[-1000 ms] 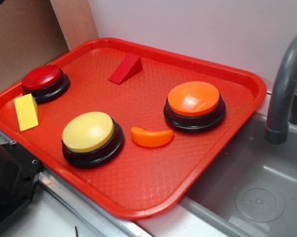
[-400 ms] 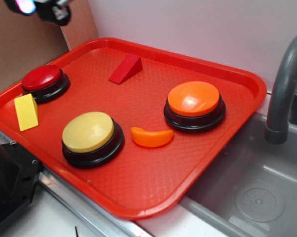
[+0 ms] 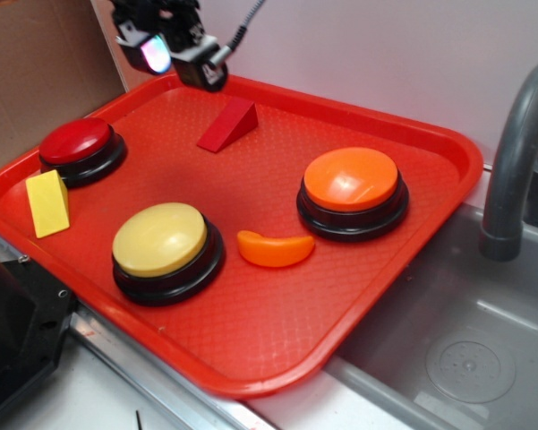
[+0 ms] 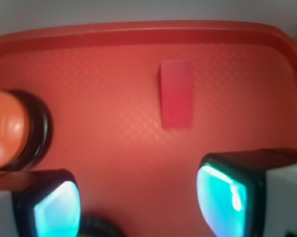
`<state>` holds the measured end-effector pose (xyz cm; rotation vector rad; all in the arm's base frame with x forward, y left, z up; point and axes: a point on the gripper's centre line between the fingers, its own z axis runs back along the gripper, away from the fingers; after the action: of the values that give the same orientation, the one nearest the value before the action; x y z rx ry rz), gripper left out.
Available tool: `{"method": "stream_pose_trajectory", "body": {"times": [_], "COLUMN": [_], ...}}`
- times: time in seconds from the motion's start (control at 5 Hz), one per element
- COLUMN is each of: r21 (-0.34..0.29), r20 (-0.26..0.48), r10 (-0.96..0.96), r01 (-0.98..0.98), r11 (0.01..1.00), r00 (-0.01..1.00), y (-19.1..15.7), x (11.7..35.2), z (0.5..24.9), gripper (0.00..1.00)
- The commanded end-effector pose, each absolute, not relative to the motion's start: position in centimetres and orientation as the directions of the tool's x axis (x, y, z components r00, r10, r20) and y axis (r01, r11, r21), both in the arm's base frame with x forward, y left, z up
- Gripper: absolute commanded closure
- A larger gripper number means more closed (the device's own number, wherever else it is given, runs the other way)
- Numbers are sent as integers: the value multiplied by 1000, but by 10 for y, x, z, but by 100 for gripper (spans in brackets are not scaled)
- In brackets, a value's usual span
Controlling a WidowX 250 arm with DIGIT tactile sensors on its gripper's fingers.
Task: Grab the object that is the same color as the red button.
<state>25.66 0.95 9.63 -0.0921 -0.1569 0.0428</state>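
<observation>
The red wedge, the object [image 3: 228, 124], lies near the back of the red tray [image 3: 412, 233]; the wrist view shows it as a red rectangle [image 4: 177, 100] ahead of the fingers. At the tray's left sits the red button [image 3: 79, 146], which the wrist view does not show. My gripper [image 3: 175, 55] hovers above the tray's back-left corner, left of and above the wedge. It is open [image 4: 138, 205], its two glowing cyan pads [image 4: 221, 200] wide apart with only tray floor between them.
An orange button [image 3: 352, 190], a yellow button [image 3: 164, 248], an orange crescent piece [image 3: 274, 249] and a yellow wedge [image 3: 47, 203] also stand on the tray. A grey sink [image 3: 465, 358] with a faucet [image 3: 516, 161] lies to the right. A wall rises behind the tray.
The gripper came into view at the top left and has moved right and down, closer to the red wedge. Nothing on the tray has moved.
</observation>
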Motion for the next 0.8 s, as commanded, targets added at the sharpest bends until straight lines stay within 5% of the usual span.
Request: {"method": "stream_pose_trajectory", "body": {"times": [0.0, 0.6], "r21": [-76, -36], "r20": [162, 192], "r10": [75, 46], "r01": [-64, -39], "r11": [995, 999], "r00": [984, 980], "y": [27, 48], "x": [290, 328], "z": [60, 35], "gripper": [0, 0]}}
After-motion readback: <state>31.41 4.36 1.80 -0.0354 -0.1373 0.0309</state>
